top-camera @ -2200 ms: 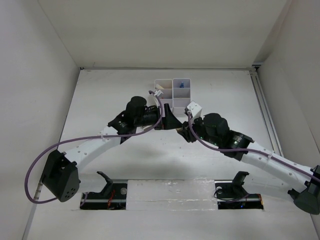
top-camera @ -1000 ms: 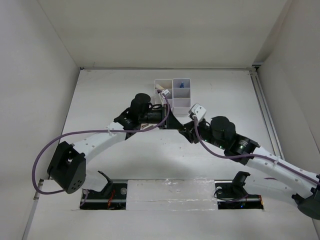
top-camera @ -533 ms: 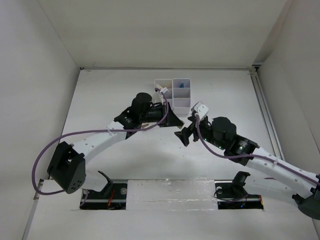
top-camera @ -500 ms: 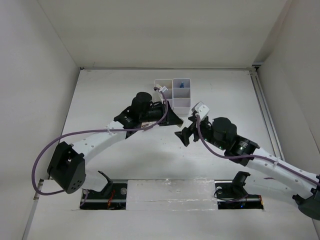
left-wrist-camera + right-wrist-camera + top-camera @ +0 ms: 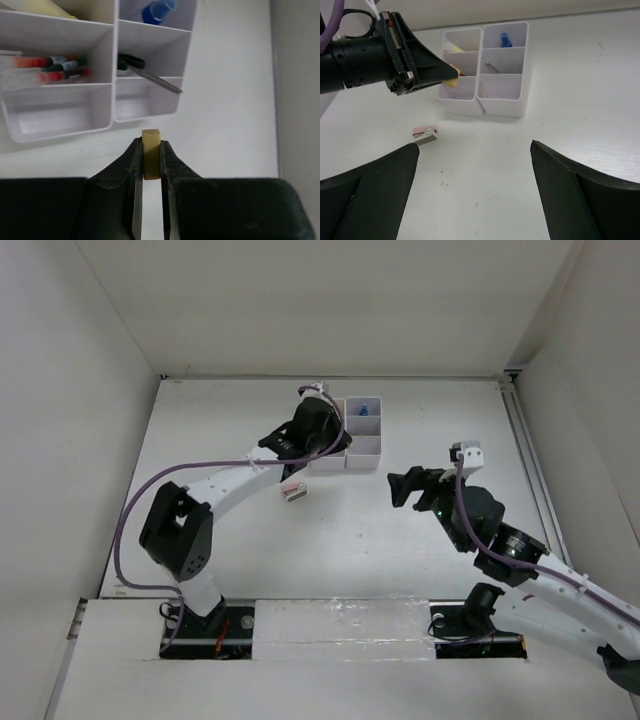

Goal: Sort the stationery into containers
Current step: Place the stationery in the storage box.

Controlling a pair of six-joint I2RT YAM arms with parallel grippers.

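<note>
- The fingers (image 5: pixel 131 172) of the left gripper (image 5: pixel 151 150) are pinched almost together on a small yellow eraser (image 5: pixel 151 162). It stands upright between the pads, its top poking just past the tips.
- A pink eraser (image 5: pixel 293 491) lies flat on the table (image 5: pixel 200 420), near the front left corner of the containers and apart from both grippers (one end looks paler in the right wrist view).
- The containers (image 5: pixel 150 107) form a white block of open compartments. In the left wrist view the held eraser sits just short of the near wall, about in line with the middle of the right column.
- Left column: a yellow bar (image 5: pixel 40 6) in the far cell and red-white pens (image 5: pixel 45 70) in the middle one.
- Right column: a blue-capped bottle (image 5: pixel 157 10) in the far cell and scissors (image 5: pixel 145 70) in the middle one.
- The right gripper (image 5: pixel 475 165) has its fingers (image 5: pixel 370 190) spread wide with nothing between them. It faces the block from well apart.
</note>
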